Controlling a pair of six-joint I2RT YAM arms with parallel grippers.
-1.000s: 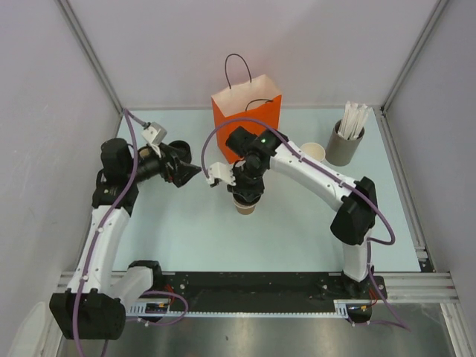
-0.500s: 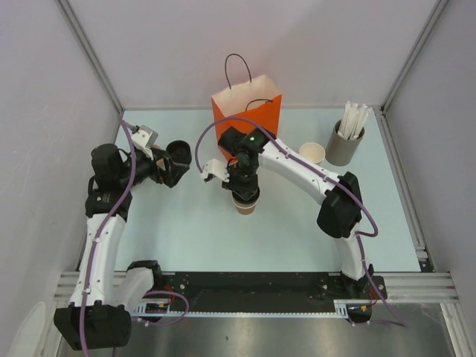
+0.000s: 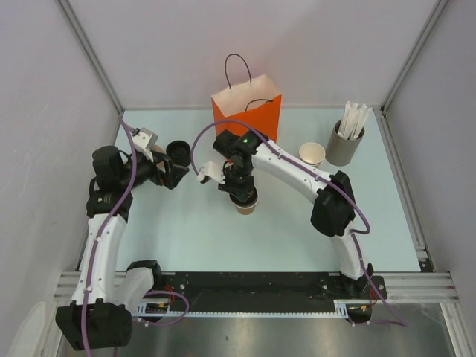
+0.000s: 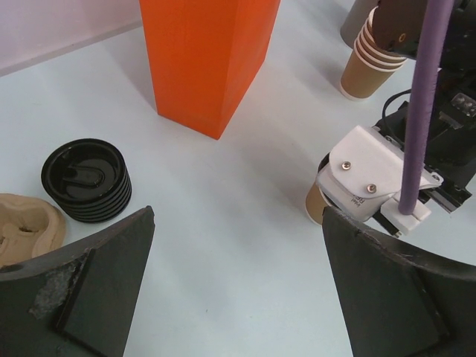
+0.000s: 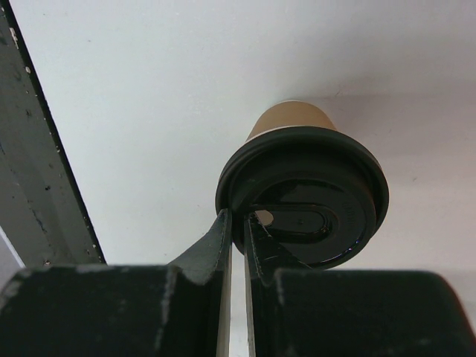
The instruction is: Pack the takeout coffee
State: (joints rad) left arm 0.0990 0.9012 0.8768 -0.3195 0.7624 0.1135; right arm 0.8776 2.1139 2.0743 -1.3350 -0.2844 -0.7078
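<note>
The tan paper cup stands upright on the table in front of the orange bag, with the black lid sitting on it. In the right wrist view the cup's wall shows beyond the lid. My right gripper is shut on the lid's near rim, one finger outside it and one on top. It hangs over the cup in the top view. My left gripper is open and empty, to the left of the cup, and also shows in the top view.
An orange paper bag stands open behind the cup. A stack of black lids and a tan pulp carrier lie at the left. A stack of tan cups and a grey cylinder of white sticks stand at the back right.
My left arm has pulled back to the left, away from the cup. My right arm has shifted a little left over the cup, which stays in place.
</note>
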